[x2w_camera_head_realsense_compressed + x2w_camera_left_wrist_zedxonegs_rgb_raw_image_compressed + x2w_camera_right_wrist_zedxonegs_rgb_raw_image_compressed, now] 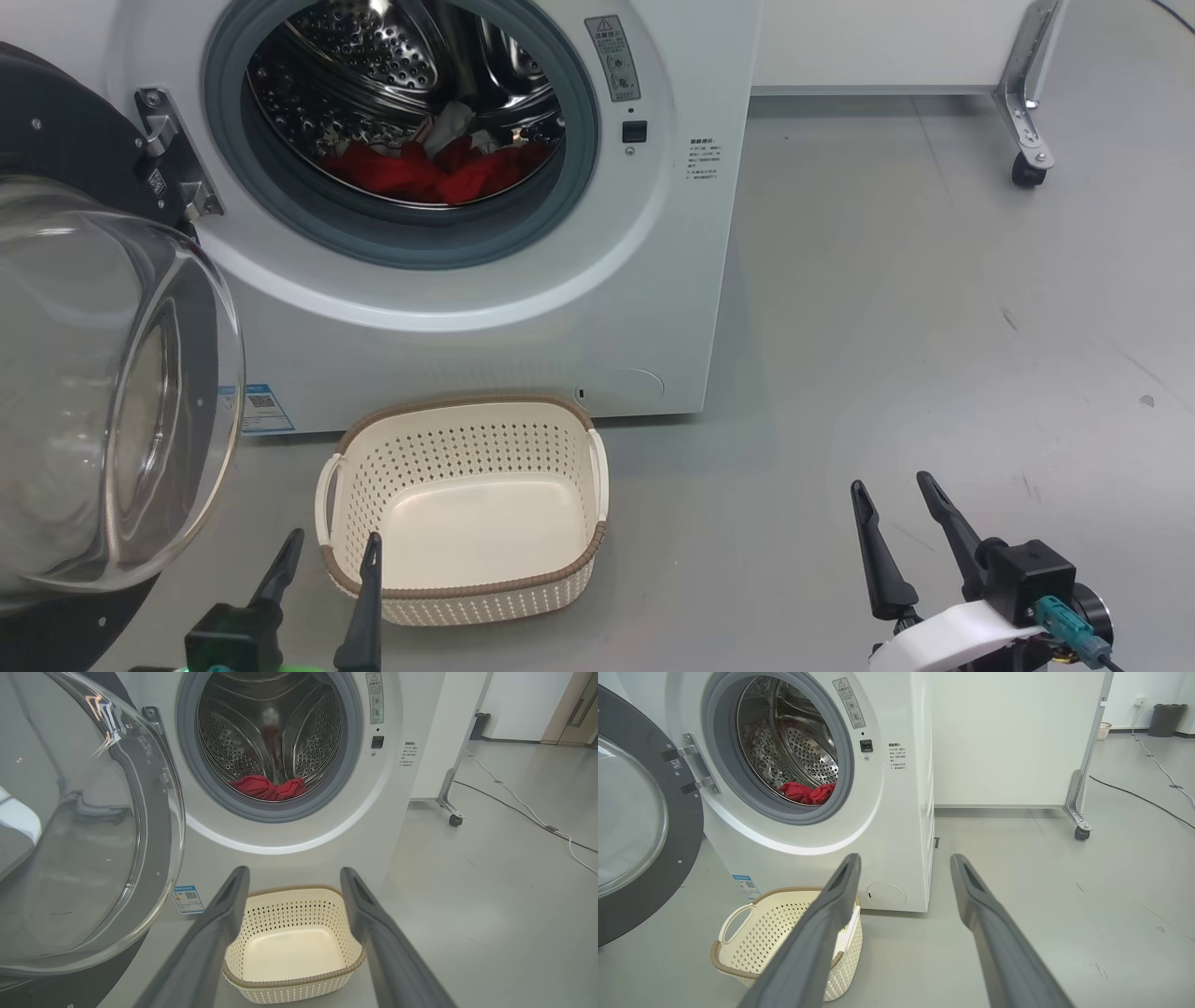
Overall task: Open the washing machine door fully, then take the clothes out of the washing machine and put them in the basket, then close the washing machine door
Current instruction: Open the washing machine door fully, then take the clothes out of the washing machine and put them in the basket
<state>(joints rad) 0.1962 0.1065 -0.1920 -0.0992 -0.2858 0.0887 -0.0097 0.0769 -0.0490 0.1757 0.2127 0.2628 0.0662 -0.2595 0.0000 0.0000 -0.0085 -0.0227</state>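
Clothes (420, 173): a red heap with white patches, low in the drum (373, 56) and not yet taken out. Nearest, at 7 o'clock in the head view, the left gripper (335, 537) has its fingers spread and holds nothing. In its own wrist view the same fingers frame the basket between them. At 5 o'clock the right gripper (891, 482) is likewise spread wide and empty, over bare grey floor (887, 327), well apart from everything. Basket (485, 448) at 6 o'clock: cream, perforated, brown rim, upright on the floor, nothing inside, just in front of the machine. Washing machine door (103, 392) at 9 o'clock is swung open on its hinge, its glass bowl bulging toward the camera and its black ring behind. Washing machine (523, 317) runs from 10 to 12 o'clock, with a grey seal (401, 247) round the mouth, a blue sticker (264, 408) low on its front beside the door and a round cover (635, 385) behind the basket's far right corner. Farthest, at 2 o'clock, is a metal leg on a caster (1027, 168).
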